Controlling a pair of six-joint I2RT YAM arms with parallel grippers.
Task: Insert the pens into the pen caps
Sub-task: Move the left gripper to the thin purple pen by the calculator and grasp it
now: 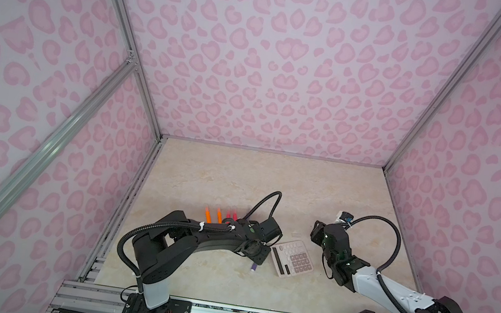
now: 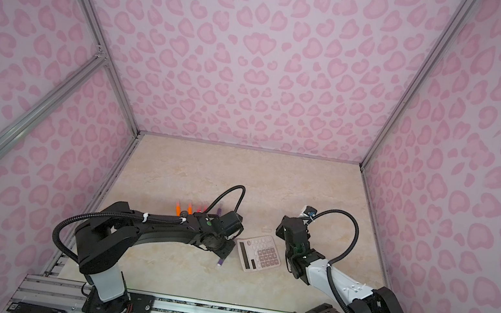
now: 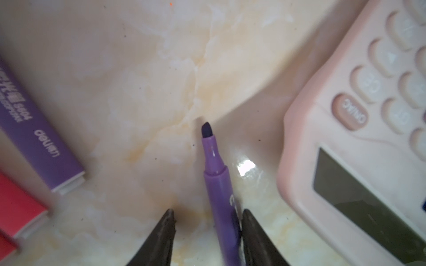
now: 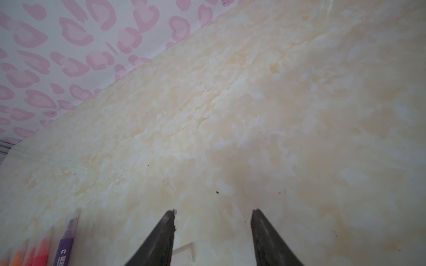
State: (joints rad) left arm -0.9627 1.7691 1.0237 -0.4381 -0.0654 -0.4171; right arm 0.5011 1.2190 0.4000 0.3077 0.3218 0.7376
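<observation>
My left jaws stand part open around the uncapped purple pen (image 3: 216, 184), just beside the calculator (image 3: 345, 138). It rests against one jaw with a gap to the other, so I judge it loose, not gripped. Its tip lies bare for capping. My right jaws gape, empty, above the table to the right of a clear cap (image 4: 184, 250) just beyond the calculator, not yet placed to grab it. The other pens (image 1: 219, 215) line up near the calculator too.

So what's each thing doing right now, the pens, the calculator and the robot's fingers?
Left gripper: fingers open.
Right gripper: open, empty.
Loose purple marker pen: uncapped, between the left fingers, touching one.
Purple marker pen in the row: capped.
Pink plastic calculator: flat, screen blank.
Small clear plastic cap: lying empty.
</observation>
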